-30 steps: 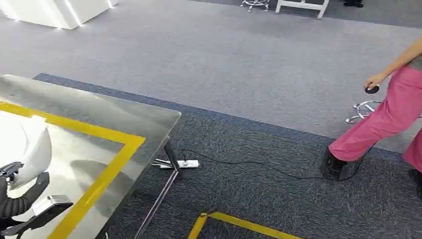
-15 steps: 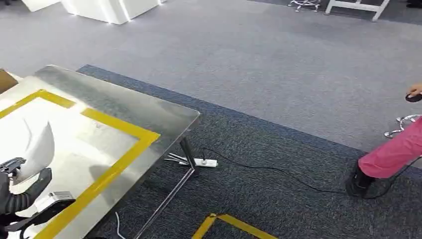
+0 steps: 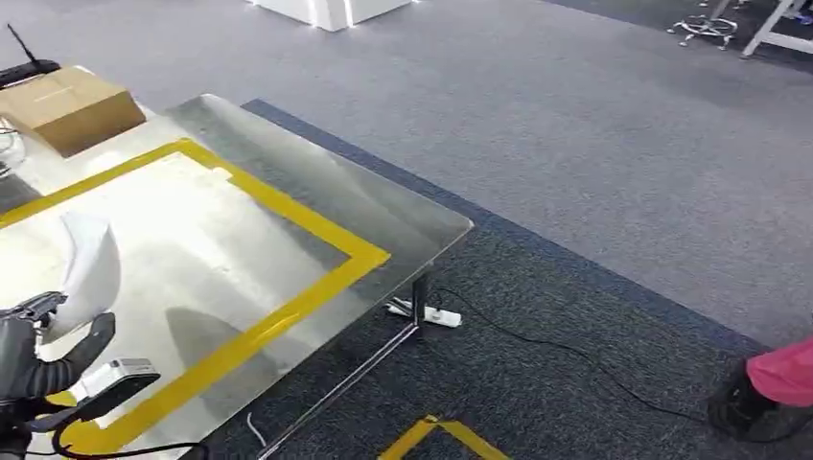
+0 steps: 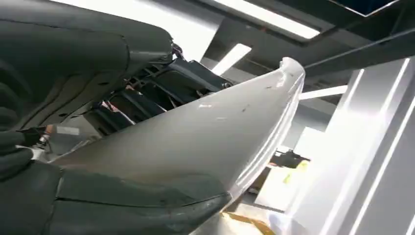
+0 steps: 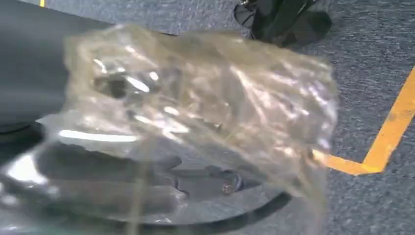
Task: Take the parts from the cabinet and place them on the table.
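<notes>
Our left hand (image 3: pixel 29 359) is gripping a white curved part (image 3: pixel 84 273) above the steel bench (image 3: pixel 288 201), inside its yellow tape border (image 3: pixel 316 287). Our right hand (image 5: pixel 98 191) is holding a clear plastic bag (image 5: pixel 205 107) over the carpet (image 5: pixel 372 58). We are seeing a cardboard box (image 3: pixel 72 110) on the bench's far corner.

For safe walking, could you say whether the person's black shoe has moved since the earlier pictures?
No: the black shoe stays beside the thin black floor cable's far end; only the camera turned.

1 white part (image 3: pixel 88 271), 1 bagged part (image 5: pixel 205 103), 1 table (image 3: pixel 383 206), 1 cardboard box (image 3: pixel 69 107), 1 power strip (image 3: pixel 431 314).
</notes>
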Robot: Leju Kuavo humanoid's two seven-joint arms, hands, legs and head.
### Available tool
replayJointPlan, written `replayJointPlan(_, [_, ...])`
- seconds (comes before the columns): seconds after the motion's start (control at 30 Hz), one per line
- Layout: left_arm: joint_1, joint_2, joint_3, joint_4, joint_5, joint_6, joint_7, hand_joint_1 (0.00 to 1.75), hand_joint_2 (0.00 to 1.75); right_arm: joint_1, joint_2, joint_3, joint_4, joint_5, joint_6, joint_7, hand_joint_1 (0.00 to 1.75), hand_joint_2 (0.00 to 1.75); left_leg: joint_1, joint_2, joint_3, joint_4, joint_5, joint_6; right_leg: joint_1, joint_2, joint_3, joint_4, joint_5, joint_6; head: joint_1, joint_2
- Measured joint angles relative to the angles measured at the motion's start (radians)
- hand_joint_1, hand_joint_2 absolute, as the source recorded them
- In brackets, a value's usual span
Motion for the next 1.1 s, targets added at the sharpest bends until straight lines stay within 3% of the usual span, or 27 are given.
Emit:
replayJointPlan(0.03, [0.001, 0.000, -0.002, 0.001, 0.000, 0.000, 0.001, 1.75, 1.75, 0.001, 0.000, 0.000, 0.000, 0.000, 0.000, 0.001, 0.00, 0.00, 0.000, -0.014, 0.001, 0.000, 0.000, 0.000, -0.002, 0.000, -0.007, 0.001, 0.018, 0.002, 0.000, 0.000])
replayJointPlan(0.07, [0.002, 0.000, -0.003, 0.001, -0.001, 0.000, 0.001, 1.75, 1.75, 0.001, 0.000, 0.002, -0.001, 0.000, 0.000, 0.000, 0.00, 0.00, 0.002, -0.029, 0.004, 0.001, 0.000, -0.001, -0.004, 0.001, 0.010, -0.048, 0.062, 0.002, 0.000, 0.000])
replayJointPlan(0.1, [0.002, 0.000, -0.004, 0.001, -0.001, 0.000, 0.002, 1.75, 1.75, 0.001, 0.000, 0.002, -0.001, 0.001, 0.002, 0.000, 0.00, 0.00, 0.003, -0.043, 0.006, 0.001, -0.002, -0.003, -0.006, 0.005, 0.043, -0.126, 0.112, 0.003, 0.000, 0.000])
replayJointPlan(0.13, [0.003, 0.000, -0.006, 0.001, -0.002, 0.000, 0.005, 1.75, 1.75, 0.001, 0.000, 0.003, -0.001, 0.003, 0.003, -0.003, 0.00, 0.00, 0.005, -0.057, 0.010, 0.003, -0.004, -0.007, -0.009, 0.025, 0.087, -0.224, 0.164, 0.004, 0.000, 0.000])
replayJointPlan(0.17, [0.003, 0.000, -0.006, 0.001, -0.002, 0.000, 0.008, 1.75, 1.75, 0.000, 0.000, 0.004, -0.001, 0.006, 0.005, -0.006, 0.00, 0.00, 0.006, -0.066, 0.009, 0.005, -0.007, -0.012, -0.015, 0.078, 0.113, -0.281, 0.173, 0.005, 0.001, 0.000])
replayJointPlan(0.2, [0.001, 0.001, -0.006, 0.001, -0.002, 0.000, 0.010, 1.75, 1.75, 0.001, 0.000, 0.006, -0.001, 0.009, 0.007, -0.009, 0.00, 0.00, 0.002, -0.080, 0.003, 0.017, -0.009, -0.020, -0.019, 0.098, 0.125, -0.313, 0.162, 0.002, 0.000, 0.000])
replayJointPlan(0.3, [0.010, 0.002, -0.006, 0.001, -0.002, 0.000, 0.010, 1.75, 1.75, -0.006, 0.000, 0.006, 0.000, 0.021, 0.011, -0.016, 0.00, 0.00, 0.010, -0.112, -0.009, 0.009, 0.003, -0.038, -0.010, 0.068, 0.132, -0.305, 0.162, -0.013, -0.002, 0.000])
replayJointPlan(0.33, [0.010, 0.003, -0.005, 0.001, -0.003, 0.000, 0.010, 1.75, 1.75, -0.009, 0.000, 0.005, 0.000, 0.026, 0.012, -0.018, 0.00, 0.00, 0.009, -0.116, -0.012, 0.012, -0.001, -0.041, -0.018, 0.054, 0.135, -0.315, 0.167, -0.022, 0.000, 0.000])
replayJointPlan(0.37, [0.012, 0.003, -0.005, 0.001, -0.003, 0.000, 0.010, 1.75, 1.75, -0.012, 0.000, 0.005, 0.000, 0.027, 0.015, -0.021, 0.00, 0.00, 0.005, -0.054, -0.018, 0.029, -0.016, -0.046, -0.018, 0.040, 0.139, -0.318, 0.168, -0.030, -0.005, 0.000])
replayJointPlan(0.4, [0.006, 0.006, -0.005, 0.001, -0.003, -0.001, 0.010, 1.75, 1.75, -0.011, 0.000, 0.005, 0.000, 0.029, 0.016, -0.023, 0.00, 0.00, 0.005, -0.020, -0.042, 0.078, -0.048, -0.051, -0.017, 0.027, 0.140, -0.319, 0.167, -0.036, -0.011, 0.000])
replayJointPlan(0.47, [0.005, 0.007, -0.006, 0.001, -0.004, -0.002, 0.011, 1.75, 1.75, -0.011, 0.000, 0.006, 0.002, 0.033, 0.020, -0.023, 0.00, 0.00, 0.010, 0.004, -0.117, 0.234, -0.121, -0.059, -0.013, -0.003, 0.139, -0.319, 0.163, -0.042, -0.011, 0.000])
replayJointPlan(0.5, [0.006, 0.007, -0.006, 0.002, -0.005, -0.002, 0.012, 1.75, 1.75, -0.012, 0.000, 0.005, 0.002, 0.035, 0.021, -0.023, 0.00, 0.00, 0.012, 0.006, -0.150, 0.301, -0.140, -0.062, -0.012, -0.019, 0.139, -0.318, 0.161, -0.043, -0.011, 0.000])
replayJointPlan(0.53, [0.006, 0.007, -0.006, 0.002, -0.006, -0.002, 0.013, 1.75, 1.75, -0.011, 0.000, 0.005, 0.003, 0.037, 0.021, -0.023, 0.00, 0.00, 0.013, 0.007, -0.157, 0.313, -0.132, -0.063, -0.011, -0.033, 0.141, -0.318, 0.159, -0.043, -0.011, 0.000])
replayJointPlan(0.57, [0.006, 0.007, -0.006, 0.002, -0.008, -0.002, 0.013, 1.75, 1.75, -0.011, 0.000, 0.004, 0.003, 0.039, 0.021, -0.023, 0.00, 0.00, 0.014, 0.008, -0.144, 0.286, -0.103, -0.062, -0.011, -0.046, 0.143, -0.318, 0.157, -0.043, -0.011, 0.000])
replayJointPlan(0.63, [0.006, 0.007, -0.006, 0.002, -0.012, -0.002, 0.013, 1.75, 1.75, -0.013, 0.000, 0.004, 0.003, 0.039, 0.021, -0.023, 0.00, 0.00, 0.012, 0.025, -0.059, 0.125, -0.011, -0.055, -0.010, -0.070, 0.154, -0.318, 0.151, -0.040, -0.011, 0.000])
replayJointPlan(0.67, [0.006, 0.007, -0.006, 0.002, -0.013, -0.002, 0.013, 1.75, 1.75, -0.013, 0.000, 0.005, 0.003, 0.039, 0.021, -0.023, 0.00, 0.00, 0.007, 0.074, -0.015, 0.042, 0.015, -0.048, -0.009, -0.079, 0.160, -0.319, 0.146, -0.037, -0.011, 0.000])
replayJointPlan(0.7, [0.002, 0.008, -0.006, 0.002, -0.013, -0.003, 0.013, 1.75, 1.75, -0.013, 0.000, 0.004, 0.003, 0.039, 0.021, -0.023, 0.00, 0.00, -0.008, 0.112, -0.003, 0.018, -0.006, -0.044, -0.001, -0.089, 0.152, -0.316, 0.139, -0.029, -0.012, 0.000])
replayJointPlan(0.8, [0.008, 0.008, -0.006, 0.002, -0.014, -0.002, 0.013, 1.75, 1.75, -0.015, 0.000, 0.005, 0.003, 0.040, 0.021, -0.023, 0.00, 0.00, -0.009, 0.076, -0.008, 0.016, -0.010, -0.030, -0.002, -0.123, 0.164, -0.323, 0.133, -0.017, -0.014, 0.000])
replayJointPlan(0.83, [0.009, 0.008, -0.005, 0.002, -0.014, -0.002, 0.013, 1.75, 1.75, -0.017, 0.000, 0.005, 0.003, 0.040, 0.021, -0.023, 0.00, 0.00, -0.007, 0.061, -0.008, 0.010, -0.006, -0.024, 0.000, -0.137, 0.182, -0.326, 0.130, -0.012, -0.013, 0.000])
replayJointPlan(0.87, [0.010, 0.008, -0.006, 0.002, -0.014, -0.002, 0.013, 1.75, 1.75, -0.020, 0.000, 0.005, 0.003, 0.040, 0.021, -0.023, 0.00, 0.00, 0.003, 0.053, 0.001, 0.001, 0.001, -0.016, -0.004, -0.115, 0.176, -0.317, 0.119, -0.005, -0.014, 0.000])
replayJointPlan(0.9, [0.007, 0.008, -0.006, 0.002, -0.015, -0.001, 0.013, 1.75, 1.75, -0.019, 0.000, 0.006, 0.003, 0.040, 0.020, -0.023, 0.00, 0.00, 0.005, 0.042, 0.001, 0.001, 0.003, -0.012, -0.003, -0.057, 0.161, -0.280, 0.094, -0.001, -0.005, 0.000])
replayJointPlan(0.93, [0.005, 0.008, -0.006, 0.002, -0.016, -0.002, 0.013, 1.75, 1.75, -0.019, 0.000, 0.006, 0.003, 0.040, 0.020, -0.023, 0.00, 0.00, 0.006, 0.030, -0.001, 0.001, 0.003, -0.009, -0.006, -0.023, 0.127, -0.212, 0.057, 0.002, -0.003, 0.000])
replayJointPlan(1.0, [0.006, 0.006, -0.009, 0.002, -0.017, -0.002, 0.013, 1.75, 1.75, -0.015, 0.000, 0.006, 0.004, 0.040, 0.020, -0.020, 0.00, 0.00, 0.005, 0.007, -0.003, 0.002, 0.002, -0.007, -0.007, -0.001, 0.037, -0.047, -0.006, 0.004, -0.003, 0.000])
replayJointPlan(1.03, [0.007, 0.006, -0.010, 0.002, -0.017, -0.002, 0.013, 1.75, 1.75, -0.013, 0.000, 0.006, 0.004, 0.040, 0.020, -0.020, 0.00, 0.00, 0.005, -0.007, -0.002, 0.002, 0.002, -0.007, -0.007, 0.000, 0.007, -0.004, -0.007, 0.004, -0.004, 0.000])
replayJointPlan(1.07, [0.007, 0.005, -0.011, 0.002, -0.018, -0.002, 0.013, 1.75, 1.75, -0.013, 0.000, 0.006, 0.004, 0.040, 0.019, -0.020, 0.00, 0.00, 0.005, -0.021, -0.001, 0.002, 0.001, -0.006, -0.007, 0.001, 0.002, -0.017, 0.021, 0.004, -0.003, 0.000])
replayJointPlan(1.1, [0.008, 0.005, -0.011, 0.002, -0.018, -0.002, 0.013, 1.75, 1.75, -0.013, 0.000, 0.006, 0.004, 0.040, 0.020, -0.020, 0.00, 0.00, 0.005, -0.034, 0.002, 0.003, 0.000, -0.007, -0.007, 0.003, 0.018, -0.072, 0.068, 0.002, -0.003, 0.000])
